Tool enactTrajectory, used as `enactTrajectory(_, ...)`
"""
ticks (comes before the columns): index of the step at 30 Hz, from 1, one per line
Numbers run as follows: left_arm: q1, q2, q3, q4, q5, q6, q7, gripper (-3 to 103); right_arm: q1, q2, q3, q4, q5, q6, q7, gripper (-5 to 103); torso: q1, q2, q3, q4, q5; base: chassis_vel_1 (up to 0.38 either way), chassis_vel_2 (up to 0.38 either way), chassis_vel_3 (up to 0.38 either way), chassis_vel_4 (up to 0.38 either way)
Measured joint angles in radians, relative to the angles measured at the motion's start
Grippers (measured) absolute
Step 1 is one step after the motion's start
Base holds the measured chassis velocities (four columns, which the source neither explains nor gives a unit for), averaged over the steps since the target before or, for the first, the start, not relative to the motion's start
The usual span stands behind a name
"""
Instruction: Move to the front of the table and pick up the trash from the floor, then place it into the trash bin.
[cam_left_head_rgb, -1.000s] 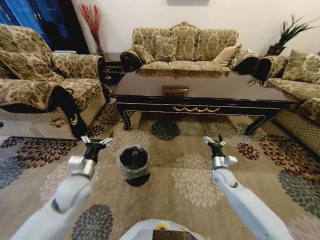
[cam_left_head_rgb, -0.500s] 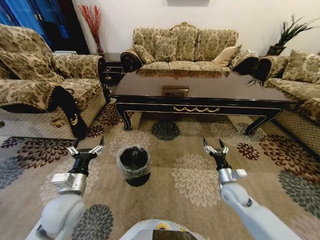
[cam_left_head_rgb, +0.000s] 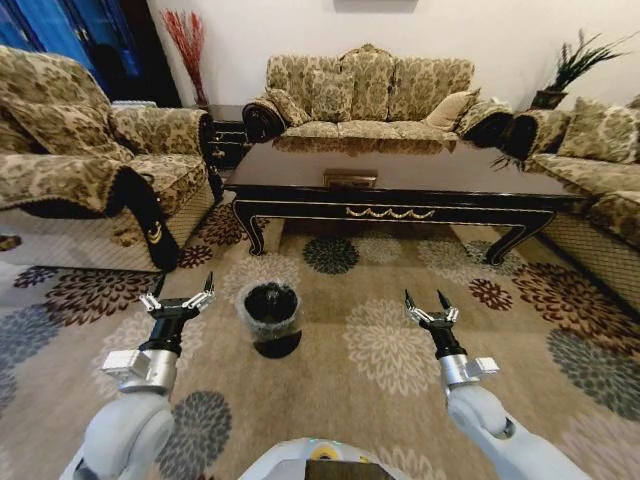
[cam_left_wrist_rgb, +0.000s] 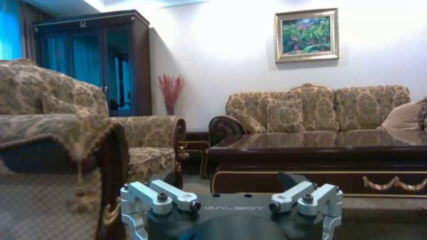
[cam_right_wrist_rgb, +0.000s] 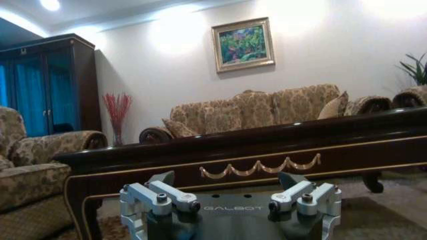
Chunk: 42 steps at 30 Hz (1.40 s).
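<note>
Trash bin, small, round and black with a clear liner folded over its rim, stands upright on the flowered carpet, a little to the robot's left of centre and well short of the long dark coffee table. No litter can be made out on the carpet around it.

Just to the bin's left hangs the left tool, raised above the floor, its two fingers spread wide with nothing between them. The right tool hangs somewhat lower on the other side, well apart from the bin, its fingers likewise spread and holding nothing.

Beyond both tools the coffee table runs across the view, glossy on top, with curved legs and a gold scroll ornament on its side rail; the wall painting is reflected in its top. A patterned sofa stands behind it against the wall, an armchair on the robot's left and another sofa on its right. A framed painting hangs above the far sofa.
</note>
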Motion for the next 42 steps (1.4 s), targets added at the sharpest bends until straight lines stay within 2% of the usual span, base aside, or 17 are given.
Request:
enactTrajectory(6,0.019,-0.017,0.002,-0.008,0.016,-0.002,-0.001,100,-0.003,0.004,-0.006,-0.003,-0.009,0.004,0.000,100,0.000,0.000,0.000,0.0001,-0.0012,0.311,-0.298,-0.299,0.303)
enactTrajectory(8,0.027,-0.022,0.005,-0.012,0.027,-0.006,-0.001,100,-0.007,0.007,-0.006,-0.004,-0.012,0.011,-0.001,100,0.000,0.000,0.000,0.0000,0.0008,0.333,-0.346,-0.334,0.345)
enactTrajectory(10,0.029,-0.023,0.005,-0.013,0.029,-0.007,-0.001,100,-0.009,0.008,-0.004,-0.004,-0.013,0.013,-0.001,100,0.000,0.000,0.000,0.0001,0.0002,0.357,-0.361,-0.326,0.368)
enactTrajectory(11,0.030,-0.025,0.007,-0.014,0.031,-0.008,-0.001,100,-0.012,0.008,-0.002,-0.004,-0.015,0.016,-0.001,100,0.000,0.000,0.000,0.0000,-0.0013,0.357,-0.374,-0.357,0.368)
enactTrajectory(15,0.037,-0.031,0.009,-0.022,0.037,-0.010,-0.001,100,-0.024,0.011,0.007,-0.002,-0.022,0.022,-0.003,100,0.000,0.000,0.000,0.0001,0.0005,0.362,-0.378,-0.349,0.379)
enactTrajectory(17,0.040,-0.033,0.009,-0.025,0.039,-0.011,-0.001,100,-0.028,0.014,0.011,0.001,-0.028,0.025,-0.003,100,0.000,0.000,0.000,0.0000,-0.0009,0.335,-0.388,-0.339,0.408)
enactTrajectory(21,0.046,-0.040,0.013,-0.029,0.049,-0.016,-0.002,100,-0.036,0.022,0.014,0.001,-0.036,0.031,-0.004,100,0.000,0.000,0.000,0.0000,0.0005,0.318,-0.377,-0.322,0.397)
enactTrajectory(30,0.051,-0.055,0.032,-0.030,0.069,-0.022,-0.002,100,-0.047,0.030,0.017,-0.001,-0.049,0.041,-0.010,100,0.000,0.000,0.000,0.0001,-0.0005,0.312,-0.381,-0.312,0.389)
enactTrajectory(33,0.050,-0.057,0.033,-0.028,0.069,-0.022,-0.002,100,-0.046,0.030,0.017,-0.003,-0.050,0.041,-0.010,100,0.000,0.000,0.000,0.0000,0.0008,0.328,-0.369,-0.323,0.385)
enactTrajectory(35,0.050,-0.059,0.033,-0.027,0.069,-0.022,-0.002,100,-0.042,0.029,0.016,-0.005,-0.050,0.041,-0.010,100,0.000,0.000,0.000,0.0001,-0.0009,0.279,-0.369,-0.325,0.369)
enactTrajectory(37,0.049,-0.060,0.034,-0.026,0.069,-0.022,-0.003,100,-0.038,0.028,0.014,-0.007,-0.050,0.041,-0.010,100,0.000,0.000,0.000,-0.0001,-0.0011,0.299,-0.369,-0.340,0.369)
enactTrajectory(38,0.048,-0.061,0.034,-0.025,0.069,-0.022,-0.003,100,-0.035,0.027,0.011,-0.008,-0.050,0.040,-0.009,100,0.000,0.000,0.000,0.0001,0.0011,0.330,-0.353,-0.353,0.383)
enactTrajectory(40,0.046,-0.061,0.034,-0.024,0.068,-0.022,-0.003,100,-0.033,0.027,0.010,-0.009,-0.049,0.040,-0.008,100,0.000,0.000,0.000,0.0001,0.0007,0.330,-0.353,-0.336,0.343)
enactTrajectory(41,0.044,-0.061,0.034,-0.022,0.068,-0.021,-0.003,100,-0.031,0.026,0.010,-0.010,-0.049,0.040,-0.008,100,0.000,0.000,0.000,0.0001,-0.0012,0.359,-0.353,-0.336,0.355)
enactTrajectory(42,0.041,-0.060,0.035,-0.019,0.067,-0.020,-0.004,100,-0.029,0.026,0.009,-0.012,-0.049,0.040,-0.007,100,0.000,0.000,0.000,0.0000,-0.0014,0.359,-0.358,-0.374,0.355)
